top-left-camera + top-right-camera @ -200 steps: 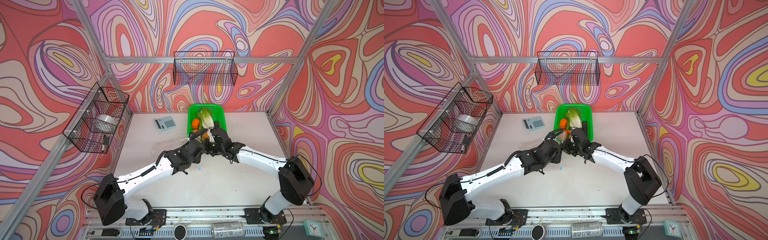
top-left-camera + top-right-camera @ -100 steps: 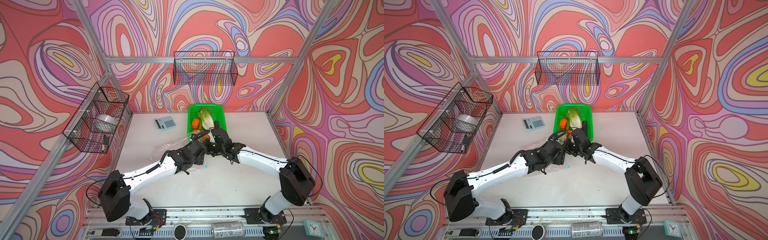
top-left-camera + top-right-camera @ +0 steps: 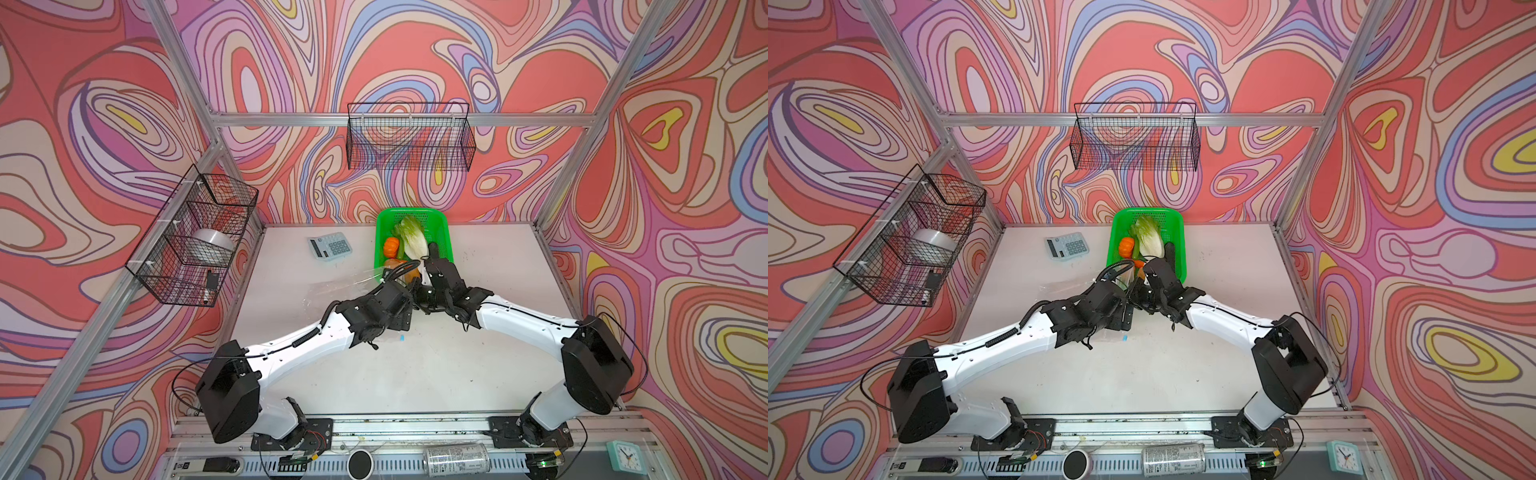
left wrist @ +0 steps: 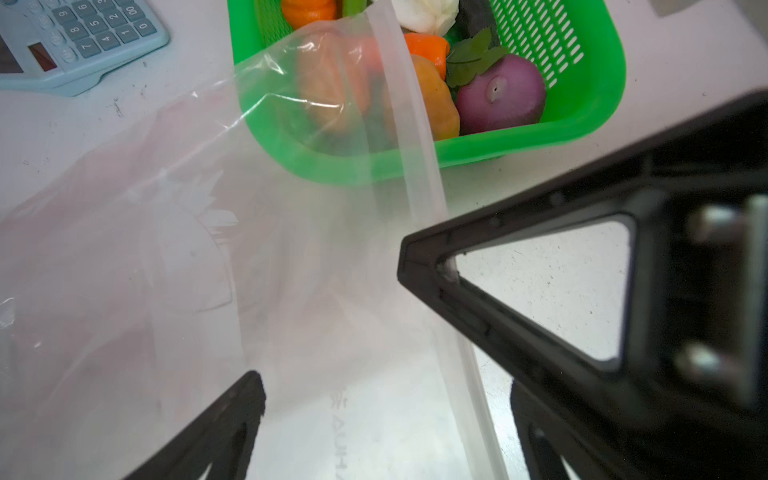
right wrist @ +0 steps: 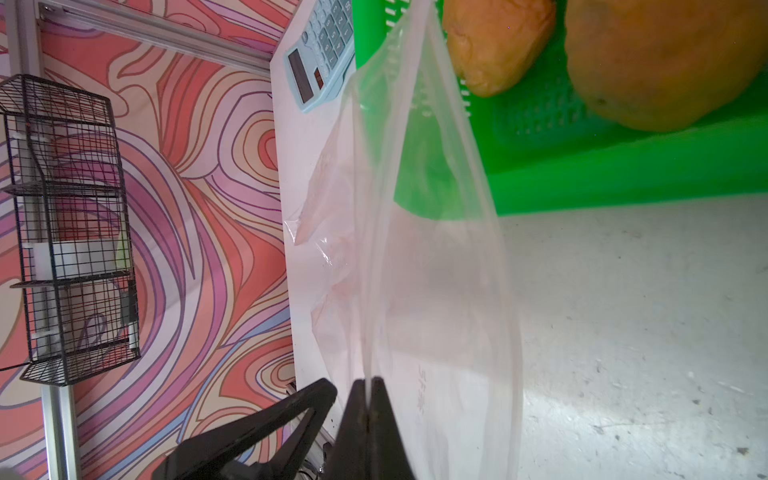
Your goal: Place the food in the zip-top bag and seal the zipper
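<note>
Far left of the green basket (image 3: 444,232), fixed to the side wall: black wire rack (image 3: 187,245). Holds a silvery roll (image 3: 212,248) and, in a compartment nearer the front, a small dark item too small to identify.

Just left of the basket, on the white table (image 3: 415,374): pale-blue calculator (image 3: 330,245), keys facing up.

Front-left of the basket: zip-top bag (image 4: 166,270), clear and crinkled. Lies mostly flat on the table; rises along one edge toward the basket's near left corner. Carries the white zipper (image 4: 409,124) along that raised edge.

Over the bag, just in front of the basket: left gripper (image 4: 328,322). Stands with jaws spread wide above the bag film; clamps nothing.

Above and behind the basket, on the back wall: second wire rack (image 3: 409,137).

Inside the basket, far end: pale-green napa cabbage (image 3: 413,239), with a small orange pumpkin (image 3: 390,246) against the left wall and a dark elongated vegetable (image 4: 469,14) toward the right wall. Near end: carrot (image 4: 428,48), purple onion (image 4: 503,97), tan potato (image 5: 665,62) and second tan potato (image 5: 496,45). All visible food inside the basket.

At the basket's near rim: right gripper (image 5: 368,384). Pinches the bag's upper edge between fully closed jaws.

Far in front of the basket, past the table edge: silver drink can (image 3: 455,460) on its side; further right, small teal clock (image 3: 627,457).
</note>
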`<state>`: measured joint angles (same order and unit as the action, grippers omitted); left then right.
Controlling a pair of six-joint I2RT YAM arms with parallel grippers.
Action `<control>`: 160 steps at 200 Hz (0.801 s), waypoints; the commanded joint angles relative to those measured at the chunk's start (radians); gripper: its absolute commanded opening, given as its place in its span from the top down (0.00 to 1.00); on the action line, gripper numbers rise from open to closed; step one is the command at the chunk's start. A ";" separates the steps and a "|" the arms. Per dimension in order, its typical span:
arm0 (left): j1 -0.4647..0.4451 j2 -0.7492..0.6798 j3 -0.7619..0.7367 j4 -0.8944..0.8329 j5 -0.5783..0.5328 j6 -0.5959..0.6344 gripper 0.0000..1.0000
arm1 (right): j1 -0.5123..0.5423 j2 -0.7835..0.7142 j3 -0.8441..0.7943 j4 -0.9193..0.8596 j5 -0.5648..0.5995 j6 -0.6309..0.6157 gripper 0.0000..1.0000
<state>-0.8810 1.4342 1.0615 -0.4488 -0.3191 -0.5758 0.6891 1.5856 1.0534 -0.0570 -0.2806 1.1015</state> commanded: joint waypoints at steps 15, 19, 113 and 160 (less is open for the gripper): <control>0.001 -0.001 -0.018 0.063 -0.077 0.019 0.14 | 0.007 -0.027 -0.018 0.016 -0.009 0.008 1.00; 0.001 -0.001 -0.017 0.068 -0.082 0.022 0.15 | 0.007 -0.029 -0.020 0.018 -0.009 0.008 1.00; 0.002 0.025 0.005 0.068 -0.081 0.047 0.67 | 0.007 -0.018 -0.018 -0.006 0.004 0.001 1.00; 0.001 0.029 0.008 0.064 -0.081 0.054 1.00 | 0.007 0.002 -0.007 0.019 -0.004 0.006 1.00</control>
<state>-0.8848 1.4563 1.0534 -0.3759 -0.3626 -0.5270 0.6907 1.5841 1.0447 -0.0311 -0.2825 1.1099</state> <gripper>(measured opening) 0.090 0.044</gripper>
